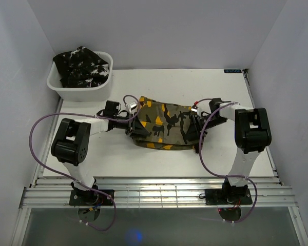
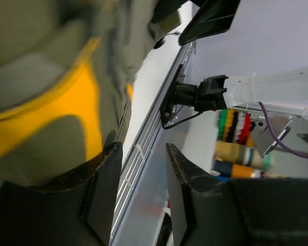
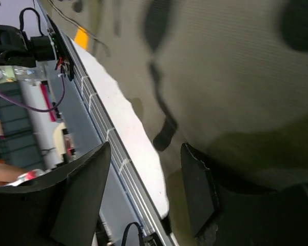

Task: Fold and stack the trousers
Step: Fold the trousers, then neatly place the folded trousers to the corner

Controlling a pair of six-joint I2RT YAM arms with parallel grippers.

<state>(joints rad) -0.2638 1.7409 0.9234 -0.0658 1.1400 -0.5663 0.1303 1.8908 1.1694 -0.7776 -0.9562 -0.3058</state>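
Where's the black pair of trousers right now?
Top view: the black trousers lie bundled in the white tub at the far left corner of the table, apart from the olive trousers at mid-table.

**Two white-and-black arms trailing purple cables**

In the top view, the left arm [image 1: 74, 141] at lower left and the right arm [image 1: 251, 130] at right share one build: white tubular links between bulky black joint housings. A thin purple cable [image 1: 31, 137] loops loosely beside each arm. The left pincer [image 2: 141, 189] and right pincer [image 3: 143, 189] have matte black, wedge-shaped fingers with rough edges.
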